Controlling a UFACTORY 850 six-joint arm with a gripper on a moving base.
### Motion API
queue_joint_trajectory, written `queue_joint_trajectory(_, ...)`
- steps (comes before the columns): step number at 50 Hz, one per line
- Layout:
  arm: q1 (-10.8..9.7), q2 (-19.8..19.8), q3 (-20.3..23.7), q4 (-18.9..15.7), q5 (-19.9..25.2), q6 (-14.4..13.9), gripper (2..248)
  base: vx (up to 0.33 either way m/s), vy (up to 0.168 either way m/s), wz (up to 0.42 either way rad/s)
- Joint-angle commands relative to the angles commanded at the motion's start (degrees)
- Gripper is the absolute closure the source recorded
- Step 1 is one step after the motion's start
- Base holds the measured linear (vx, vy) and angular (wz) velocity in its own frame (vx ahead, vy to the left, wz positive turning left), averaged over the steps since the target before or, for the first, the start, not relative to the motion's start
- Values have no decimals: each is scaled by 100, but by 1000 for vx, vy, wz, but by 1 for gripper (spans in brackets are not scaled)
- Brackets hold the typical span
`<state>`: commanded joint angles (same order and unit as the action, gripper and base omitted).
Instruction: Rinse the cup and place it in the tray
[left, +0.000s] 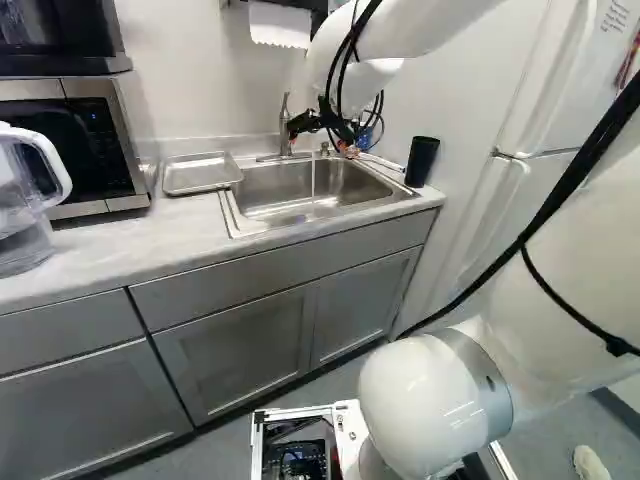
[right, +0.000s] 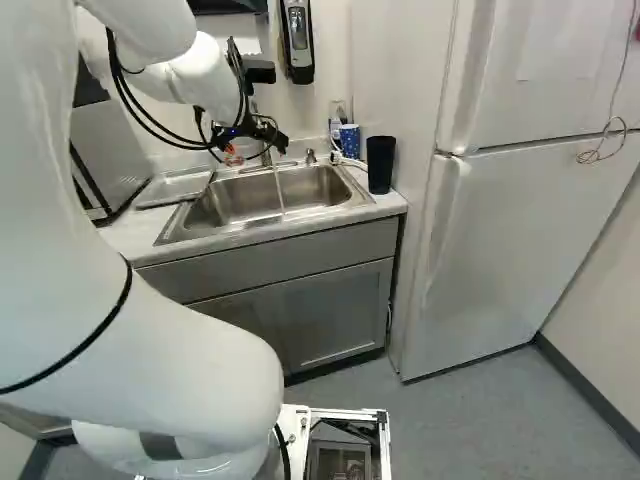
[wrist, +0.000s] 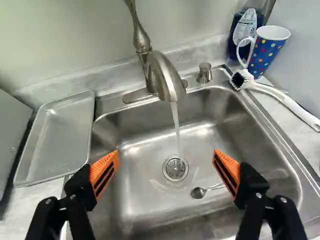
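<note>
In the left base view my gripper (left: 322, 139) hangs over the sink (left: 242, 212). Seen from the wrist, the gripper (wrist: 166, 156) stands wide open above the basin, nothing between its orange pads. A blue mug with coloured dots (wrist: 267, 52) stands upright on the counter in the back corner beyond the sink, its handle toward the faucet (wrist: 162, 75). Water (wrist: 177, 125) runs from the spout to the drain. The metal tray (wrist: 57, 140) lies on the counter on the sink's other side, with nothing on it.
A white brush (wrist: 280, 95) lies beside the mug, with a bottle (wrist: 243, 30) behind. A black tumbler (right: 380, 165) stands at the counter's end near the fridge (right: 530, 230). A spoon (wrist: 198, 192) lies in the basin. Microwave (left: 75, 145) and pitcher (left: 25, 200) flank the tray's side.
</note>
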<state>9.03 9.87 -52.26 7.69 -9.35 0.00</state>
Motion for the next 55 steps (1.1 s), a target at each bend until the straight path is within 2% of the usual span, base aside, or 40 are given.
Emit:
queue_joint_trajectory(15, -19, 6, 5, 103, 171, 0, 3, 0, 0, 0)
queue_joint_trajectory(44, -292, 111, 101, 301, 671, 0, 3, 0, 0, 0)
queue_joint_trajectory(49, -327, 118, 107, 335, 741, -139, 3, 0, 0, 0)
queue_joint_trajectory(55, -374, 127, 116, 376, 825, -443, 3, 0, 0, 0)
